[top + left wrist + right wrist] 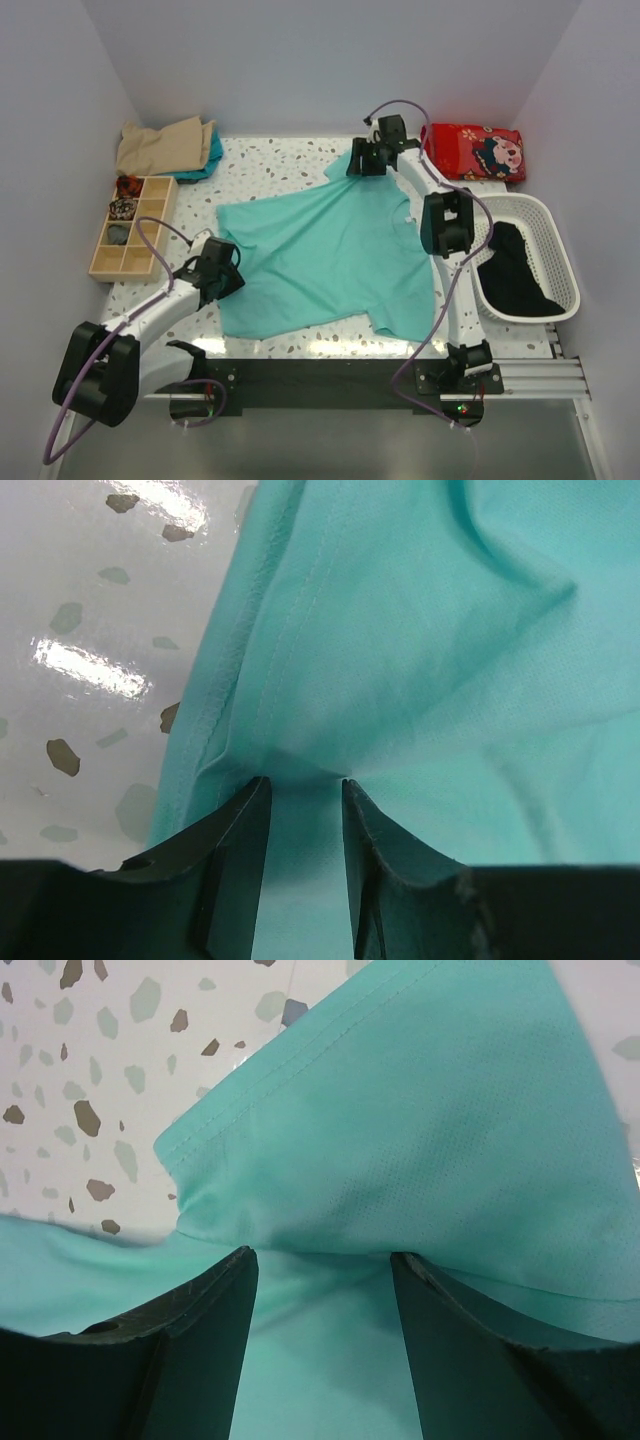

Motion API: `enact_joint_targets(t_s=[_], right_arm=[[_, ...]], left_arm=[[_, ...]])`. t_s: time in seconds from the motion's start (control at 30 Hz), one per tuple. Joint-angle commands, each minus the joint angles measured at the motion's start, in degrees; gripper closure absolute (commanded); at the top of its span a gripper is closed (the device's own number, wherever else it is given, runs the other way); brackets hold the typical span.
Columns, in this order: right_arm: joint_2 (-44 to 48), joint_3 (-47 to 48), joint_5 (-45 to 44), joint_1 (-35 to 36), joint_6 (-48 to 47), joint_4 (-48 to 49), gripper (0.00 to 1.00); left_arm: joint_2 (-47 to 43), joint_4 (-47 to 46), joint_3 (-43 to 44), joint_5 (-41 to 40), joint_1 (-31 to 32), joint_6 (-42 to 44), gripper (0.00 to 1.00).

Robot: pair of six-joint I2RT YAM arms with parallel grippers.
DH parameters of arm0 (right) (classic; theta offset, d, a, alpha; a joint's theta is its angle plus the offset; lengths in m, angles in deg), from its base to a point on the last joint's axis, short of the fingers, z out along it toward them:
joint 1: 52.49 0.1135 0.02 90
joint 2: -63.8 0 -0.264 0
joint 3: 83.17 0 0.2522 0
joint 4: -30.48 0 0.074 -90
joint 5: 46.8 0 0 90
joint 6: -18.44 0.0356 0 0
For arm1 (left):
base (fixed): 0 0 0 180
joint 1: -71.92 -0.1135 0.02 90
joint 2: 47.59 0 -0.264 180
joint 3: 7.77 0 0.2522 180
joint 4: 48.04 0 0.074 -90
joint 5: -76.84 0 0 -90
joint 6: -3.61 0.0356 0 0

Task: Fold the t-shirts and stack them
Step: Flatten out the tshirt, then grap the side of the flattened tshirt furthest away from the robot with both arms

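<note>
From my station the biggest thing is the speckled bench (290, 160), walled on three sides. The teal tee (320, 250) lies spread flat across its middle, skewed, with one sleeve pointing to the far side and the hem toward the left arm.

On the bench's right end sits a white basket (565, 250) with a black shirt (515, 270) slumped inside. Behind it, in the far right corner, I see a folded red cloth (475, 150) with a cartoon print. In the far left corner a tan shirt (160, 145) lies crumpled on a second teal shirt (212, 150), of which only an edge shows. Just in front of that pile is a wooden tray (135, 235) with compartments; a few hold small dark items I cannot make out.

My right fingers (320, 1255) are out at the tee's far sleeve. They stand fairly wide apart with a fold of the sleeve between them, and the cloth tents up from their tips, its stitched edge off the bench. I do not read that as a hold.

My left fingers (305, 785) are at the tee's near left edge, closer together, with the cloth lying unpinched beneath them. The cloth puckers toward their tips, right beside the stitched hem.
</note>
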Motion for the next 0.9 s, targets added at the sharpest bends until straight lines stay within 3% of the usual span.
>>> enact_joint_targets(t_s=[0.0, 0.2, 0.43, 0.47, 0.5, 0.7, 0.87], right_arm=[[-1.49, -2.03, -2.04, -1.61, -0.34, -3.47, 0.38], [10.99, -14.16, 1.49, -1.17, -1.13, 6.90, 0.37], [14.17, -8.37, -1.50, -1.96, -3.59, 4.54, 0.35], [13.82, -6.28, -3.16, -2.48, -3.68, 3.40, 0.33], [12.94, -5.30, -3.87, -2.92, -3.68, 2.61, 0.33], [11.18, -3.71, -5.46, -6.70, -0.26, 3.48, 0.31], [8.37, -1.07, -5.10, -8.55, 1.41, 2.69, 0.31]], left_arm=[[2.38, 7.55, -1.24, 1.14, 0.37, 0.22, 0.60], [0.79, 1.66, 5.59, -3.49, 0.37, 5.84, 0.59], [7.47, 0.17, 19.76, -11.84, 0.20, 14.80, 0.48], [8.26, -0.19, 22.03, -13.86, 0.02, 15.69, 0.39], [10.27, -1.32, 22.92, -14.58, -1.46, 17.09, 0.36], [21.24, -10.20, 26.88, -4.94, -11.47, 20.79, 0.36], [31.10, -12.85, 33.46, -1.75, -13.95, 22.81, 0.37]])
